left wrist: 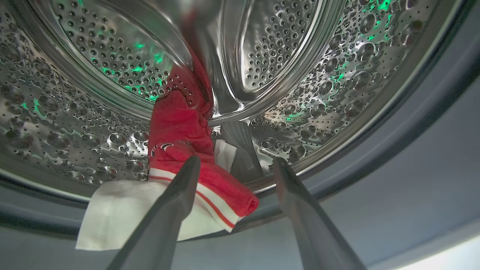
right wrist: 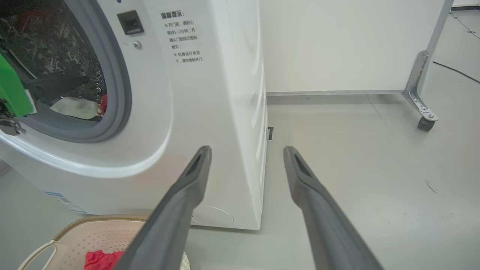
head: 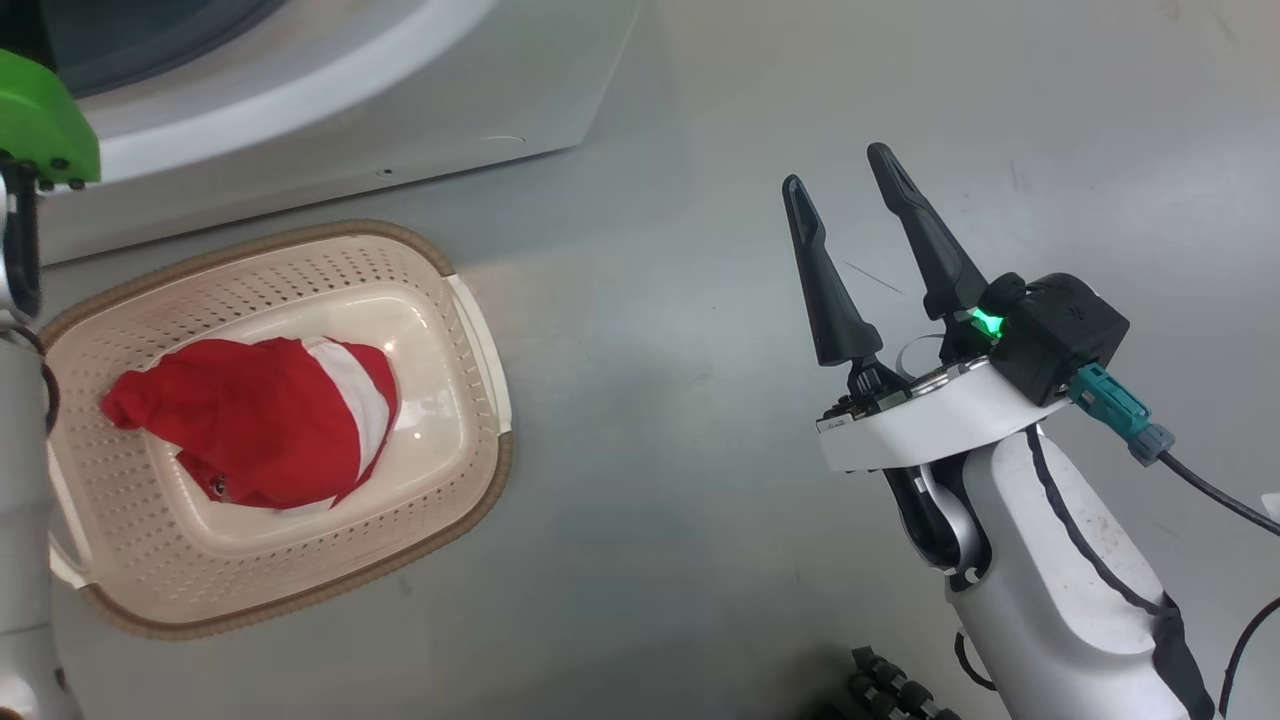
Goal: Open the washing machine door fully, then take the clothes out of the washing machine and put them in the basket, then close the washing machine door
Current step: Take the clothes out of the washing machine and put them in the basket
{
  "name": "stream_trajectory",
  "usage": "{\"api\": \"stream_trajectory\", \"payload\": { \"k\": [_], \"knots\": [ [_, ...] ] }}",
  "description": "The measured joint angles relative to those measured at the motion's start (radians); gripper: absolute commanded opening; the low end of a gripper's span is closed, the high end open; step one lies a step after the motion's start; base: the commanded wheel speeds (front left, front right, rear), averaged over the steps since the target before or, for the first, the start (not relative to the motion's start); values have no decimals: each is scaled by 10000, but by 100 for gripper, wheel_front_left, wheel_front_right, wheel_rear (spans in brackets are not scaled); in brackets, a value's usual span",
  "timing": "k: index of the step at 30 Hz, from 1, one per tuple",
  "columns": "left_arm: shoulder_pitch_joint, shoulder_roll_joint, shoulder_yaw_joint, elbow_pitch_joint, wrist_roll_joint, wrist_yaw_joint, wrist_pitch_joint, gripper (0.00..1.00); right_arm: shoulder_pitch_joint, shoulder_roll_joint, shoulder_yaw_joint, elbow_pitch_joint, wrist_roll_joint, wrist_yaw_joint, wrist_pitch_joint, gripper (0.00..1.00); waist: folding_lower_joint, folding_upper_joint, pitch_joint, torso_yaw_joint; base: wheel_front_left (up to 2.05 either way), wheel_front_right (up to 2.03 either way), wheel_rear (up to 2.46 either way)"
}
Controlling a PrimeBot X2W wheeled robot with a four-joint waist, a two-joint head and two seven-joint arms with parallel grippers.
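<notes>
We see the basket (head: 455,440) standing on the grey floor (head: 680,520), just in front of the washing machine (head: 330,110). A red garment (head: 260,420) with a white panel lies bunched in the middle of the basket's bottom. The right gripper (head: 837,166) hangs over the bare floor, well apart from the basket. Its two dark fingers are spread wide, with nothing between them. In the right wrist view these fingers point past the front corner of the machine.

The left gripper (left wrist: 236,161) is at the mouth of the steel drum (left wrist: 67,112), and its fingers also stand wide apart, holding nothing. A second garment (left wrist: 180,127), red with a white part and striped edges, lies low in the drum, and its white part hangs out over the lower edge. One finger crosses in front of this garment, but we cannot tell if it touches the cloth. The other finger is beside the garment, in front of the drum's rim. In the right wrist view the grey rubber ring (right wrist: 122,93) around the opening is partly hidden by the left arm.
</notes>
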Motion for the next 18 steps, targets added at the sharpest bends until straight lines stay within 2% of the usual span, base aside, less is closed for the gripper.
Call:
{"api": "stream_trajectory", "payload": {
  "k": [9,13,18],
  "knots": [
    [-1037,616,59,817,190,-167,245,100,-222,12,280,-8,190,-127,0,100,0,0,519,-691,0,0,0],
    [-1430,673,71,1248,249,-173,362,100,-228,10,303,-4,297,-203,0,100,-1,0,628,-856,0,0,0],
    [-1792,1047,148,1831,380,-161,848,100,-240,12,418,4,366,-217,0,100,-1,0,637,-938,0,0,0]
  ]
}}
